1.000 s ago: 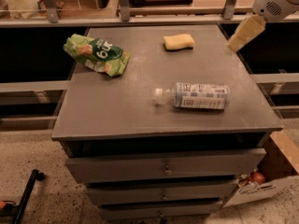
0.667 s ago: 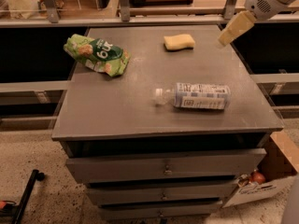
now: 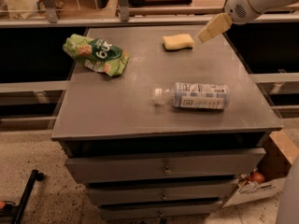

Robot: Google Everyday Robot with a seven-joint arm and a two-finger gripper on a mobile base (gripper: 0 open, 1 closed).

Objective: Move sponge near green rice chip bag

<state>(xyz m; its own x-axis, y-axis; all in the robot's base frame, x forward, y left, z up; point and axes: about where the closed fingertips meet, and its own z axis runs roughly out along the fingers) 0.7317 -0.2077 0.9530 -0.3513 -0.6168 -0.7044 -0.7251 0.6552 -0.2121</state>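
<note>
The pale yellow sponge (image 3: 178, 41) lies on the grey cabinet top (image 3: 131, 101) at the far middle. The green rice chip bag (image 3: 96, 55) lies crumpled at the far left of the top, well apart from the sponge. My gripper (image 3: 204, 35) reaches in from the upper right on a white arm, its cream fingers pointing down-left. It hangs just right of the sponge and well above the top, not touching it. It holds nothing that I can see.
A clear plastic bottle with a white label (image 3: 195, 95) lies on its side at the right front of the top. Drawers (image 3: 163, 167) face front below. A cardboard box (image 3: 261, 178) stands on the floor at the right. Shelving runs behind the cabinet.
My gripper has moved left and slightly down, from beyond the cabinet's right edge to just beside the sponge. The sponge, bag and bottle have not moved.
</note>
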